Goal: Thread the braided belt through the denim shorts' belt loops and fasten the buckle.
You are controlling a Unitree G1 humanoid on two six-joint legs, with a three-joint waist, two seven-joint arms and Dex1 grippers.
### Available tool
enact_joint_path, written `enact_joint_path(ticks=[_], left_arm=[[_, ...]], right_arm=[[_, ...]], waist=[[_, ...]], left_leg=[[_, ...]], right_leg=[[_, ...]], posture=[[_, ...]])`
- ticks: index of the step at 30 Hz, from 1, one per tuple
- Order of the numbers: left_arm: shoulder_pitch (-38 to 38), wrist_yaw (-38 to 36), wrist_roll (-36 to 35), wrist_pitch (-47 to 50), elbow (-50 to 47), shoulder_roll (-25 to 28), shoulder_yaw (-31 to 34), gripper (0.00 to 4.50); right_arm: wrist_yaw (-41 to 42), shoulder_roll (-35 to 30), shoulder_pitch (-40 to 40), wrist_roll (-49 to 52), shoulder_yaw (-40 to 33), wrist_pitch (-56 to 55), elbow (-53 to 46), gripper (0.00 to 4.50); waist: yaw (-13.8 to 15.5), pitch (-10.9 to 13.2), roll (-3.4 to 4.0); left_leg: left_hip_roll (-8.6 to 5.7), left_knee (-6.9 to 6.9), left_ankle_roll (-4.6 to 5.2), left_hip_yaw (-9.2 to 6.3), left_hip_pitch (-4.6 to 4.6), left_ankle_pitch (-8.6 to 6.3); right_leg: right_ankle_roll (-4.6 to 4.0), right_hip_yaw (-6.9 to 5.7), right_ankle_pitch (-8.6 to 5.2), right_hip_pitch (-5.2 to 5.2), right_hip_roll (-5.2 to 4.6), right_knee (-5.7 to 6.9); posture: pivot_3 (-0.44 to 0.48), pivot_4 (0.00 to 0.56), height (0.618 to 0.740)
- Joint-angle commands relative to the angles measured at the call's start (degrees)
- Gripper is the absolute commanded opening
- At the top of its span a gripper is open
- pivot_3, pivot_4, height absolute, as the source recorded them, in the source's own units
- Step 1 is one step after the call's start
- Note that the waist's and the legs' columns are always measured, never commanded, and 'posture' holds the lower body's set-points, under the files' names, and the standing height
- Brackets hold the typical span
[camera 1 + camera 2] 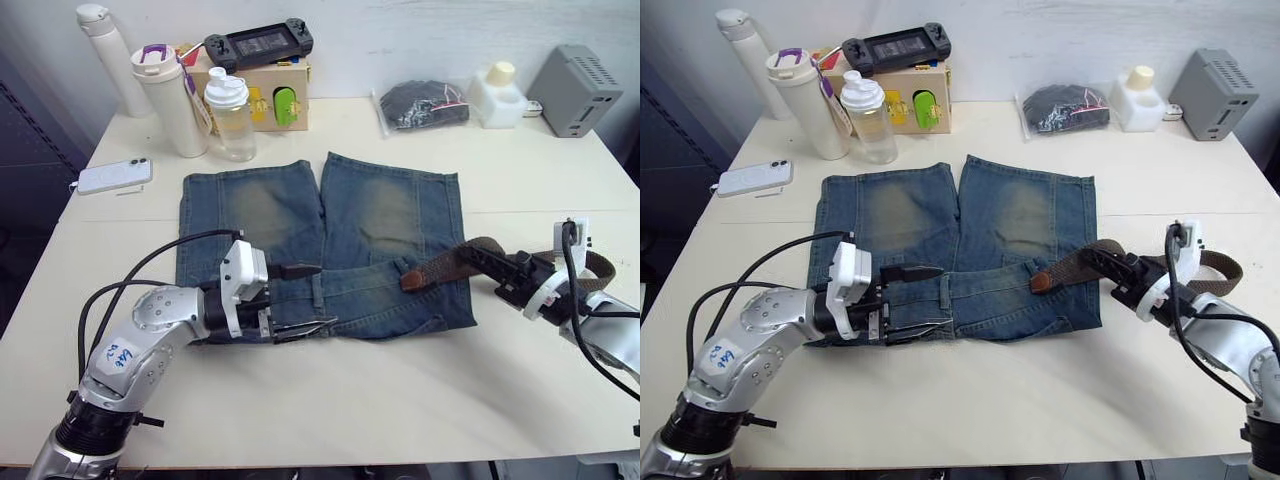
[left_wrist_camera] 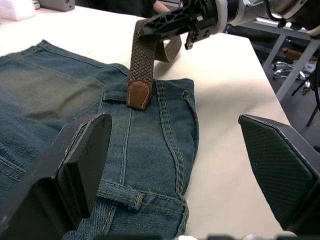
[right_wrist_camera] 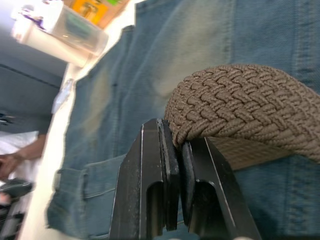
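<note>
Cream table [image 1: 300,400] fills most of the head views, pale wall [image 1: 420,30] right behind its far edge. Dark floor [image 1: 25,240] off the table's left side. Left wrist view: past the table's right edge, grey floor and metal frame legs [image 2: 290,75]. Right wrist view: a person's hand [image 3: 12,162] and a white sleeve [image 3: 20,142] beyond the table. Light even and soft, shadows faint.

denim shorts [image 1: 330,240] faded blue, yellowish worn patches; braided belt [image 1: 445,265] olive-brown weave, tan tab; worktop [image 1: 330,390] cream; both grippers' fingers black.
</note>
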Motion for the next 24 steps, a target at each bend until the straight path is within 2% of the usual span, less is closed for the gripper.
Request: enact_joint_path(ticks=[1,13,24], left_arm=[[1.14,0.59,0.33,0.41,-2.42,-0.27,1.48,4.44],[3.0,0.76,1.82,0.5,-2.93,-1.04,2.28,4.44],[3.07,0.95,2.49,0.62,-3.07,-1.7,2.46,4.44]], right_arm=[[1.8,-1.27,-1.91,-1.11,-2.52,0.02,0.49,0.0],[4.61,-3.38,-7.04,-7.26,-2.38,3.03,3.86,0.0],[6.18,-2.37,-9.57,-11.86,-3.0,3.32,3.22,0.0]], waist=[[0.04,0.0,0.0],[0.13,0.0,0.0],[0.09,0.0,0.0]], left_leg=[[0.0,0.02,0.01,0.0,0.0,0.01],[-0.04,0.01,-0.01,-0.04,-0.01,0.09],[-0.04,0.01,-0.02,-0.04,0.0,0.1]], right_leg=[[0.0,0.0,0.0,0.0,0.0,0.02],[0.01,0.0,0.02,0.0,-0.04,0.02],[0.02,-0.01,0.02,0.0,-0.04,0.04]], posture=[[0.0,0.15,0.69],[0.0,0.15,0.69],[0.0,0.15,0.69]])
